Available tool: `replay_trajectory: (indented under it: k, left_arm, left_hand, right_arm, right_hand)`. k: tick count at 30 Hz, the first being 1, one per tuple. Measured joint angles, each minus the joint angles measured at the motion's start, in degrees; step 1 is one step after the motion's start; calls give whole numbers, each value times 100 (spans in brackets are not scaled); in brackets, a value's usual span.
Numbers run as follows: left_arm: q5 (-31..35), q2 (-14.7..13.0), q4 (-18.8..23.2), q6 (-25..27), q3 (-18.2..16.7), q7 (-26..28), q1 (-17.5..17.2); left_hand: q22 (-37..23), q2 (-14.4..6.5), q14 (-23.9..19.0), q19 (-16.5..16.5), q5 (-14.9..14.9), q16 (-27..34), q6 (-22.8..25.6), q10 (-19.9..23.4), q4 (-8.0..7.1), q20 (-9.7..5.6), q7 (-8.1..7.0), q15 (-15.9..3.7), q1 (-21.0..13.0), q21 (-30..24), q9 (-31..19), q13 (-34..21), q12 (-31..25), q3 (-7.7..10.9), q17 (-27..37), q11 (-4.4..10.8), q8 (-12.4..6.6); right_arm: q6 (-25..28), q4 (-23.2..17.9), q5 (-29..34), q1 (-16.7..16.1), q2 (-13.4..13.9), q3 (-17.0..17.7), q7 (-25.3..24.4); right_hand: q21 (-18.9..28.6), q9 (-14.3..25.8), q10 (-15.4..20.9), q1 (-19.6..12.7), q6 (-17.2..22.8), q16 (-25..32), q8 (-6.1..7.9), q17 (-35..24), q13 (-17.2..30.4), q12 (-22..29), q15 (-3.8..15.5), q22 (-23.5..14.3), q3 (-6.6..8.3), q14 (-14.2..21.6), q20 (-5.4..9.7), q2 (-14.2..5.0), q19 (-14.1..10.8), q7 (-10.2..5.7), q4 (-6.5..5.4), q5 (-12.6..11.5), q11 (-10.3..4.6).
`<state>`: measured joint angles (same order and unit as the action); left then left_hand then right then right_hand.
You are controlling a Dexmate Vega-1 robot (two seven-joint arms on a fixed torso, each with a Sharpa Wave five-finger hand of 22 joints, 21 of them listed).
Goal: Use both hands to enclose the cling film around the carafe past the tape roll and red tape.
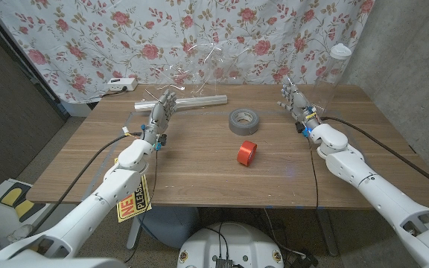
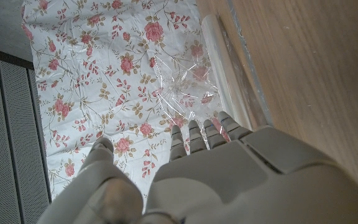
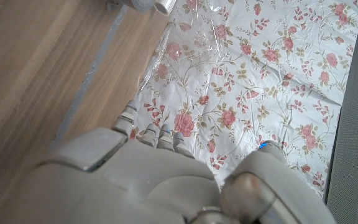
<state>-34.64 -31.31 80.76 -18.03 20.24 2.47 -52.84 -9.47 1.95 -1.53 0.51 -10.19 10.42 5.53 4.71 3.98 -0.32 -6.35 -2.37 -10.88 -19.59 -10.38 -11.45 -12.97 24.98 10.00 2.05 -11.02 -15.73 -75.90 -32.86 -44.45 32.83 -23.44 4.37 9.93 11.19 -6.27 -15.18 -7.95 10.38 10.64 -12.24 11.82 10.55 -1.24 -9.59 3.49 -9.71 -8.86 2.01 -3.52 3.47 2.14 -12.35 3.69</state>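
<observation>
Left hand, right hand upright, apart

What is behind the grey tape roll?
Behind the tape roll lie the cling film roll and a crumpled sheet of clear film, hard to make out against the floral curtain.

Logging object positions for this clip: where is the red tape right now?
In the head view the red tape stands on edge near the table's middle, just in front of the grey tape roll, between the left hand and right hand.
</observation>
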Motion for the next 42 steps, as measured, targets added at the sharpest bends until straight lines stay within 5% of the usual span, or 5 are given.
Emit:
replay_trajectory:
  k: [21, 25, 42]
  left_arm:
    - [191, 63, -14, 30, 48, 225, 104]
    - [210, 63, 8, 52, 50, 306, 114]
    - [233, 65, 44, 100, 0, 434, 73]
  left_hand:
    - [1, 0, 0, 0, 0, 0, 0, -1, 39, 0, 0, 1, 0, 74, -1, -1, 0, -9, 0, 0, 0]
    - [1, 0, 0, 0, 0, 0, 0, -1, 38, 1, 0, 0, 0, 95, -1, -1, 0, -9, -1, 0, 0]
    - [1, 0, 0, -2, 0, 0, 0, 20, 38, 4, 0, 1, 0, 138, -1, -1, 0, -9, -1, -21, -1]
  right_arm:
    - [-81, -197, 1012, 183, 503, -161, -244]
    - [11, -292, 1300, 210, 606, -188, -352]
    - [469, -683, 2124, 404, 1039, -317, -615]
  right_hand:
    - [0, 15, -271, -326, -192, 0, -25, 53, -38, 0, -45, -1, 105, -18, 131, -29, 92, 27, 168, 0, 82]
    - [40, 15, -299, -505, -196, 46, 18, 52, -41, 0, -175, -1, 152, -30, 143, -38, 79, 221, 279, 0, 152]
    - [45, 14, -353, -990, -187, 46, 18, 79, -66, 0, -258, -2, 308, -9, 198, -98, 167, 290, 514, -88, 205]
